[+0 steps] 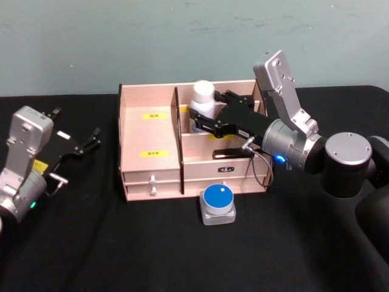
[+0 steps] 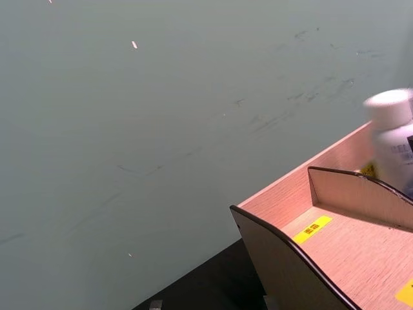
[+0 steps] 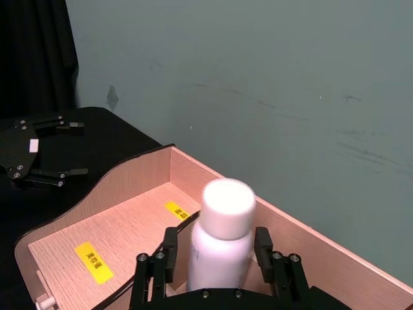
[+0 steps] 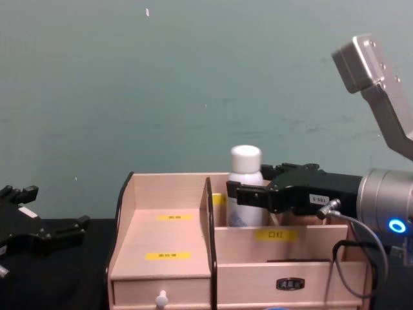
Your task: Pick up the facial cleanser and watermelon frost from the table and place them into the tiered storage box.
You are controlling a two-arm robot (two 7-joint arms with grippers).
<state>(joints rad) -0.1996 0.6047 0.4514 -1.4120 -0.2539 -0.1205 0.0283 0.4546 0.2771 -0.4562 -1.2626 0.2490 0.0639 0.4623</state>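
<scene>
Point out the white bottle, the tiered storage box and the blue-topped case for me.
white bottle [image 1: 203, 92]: head view, on its cap.
tiered storage box [image 1: 137, 137]: head view, bare floor of the left compartment.
blue-topped case [image 1: 218, 197]: head view, on its blue top.
</scene>
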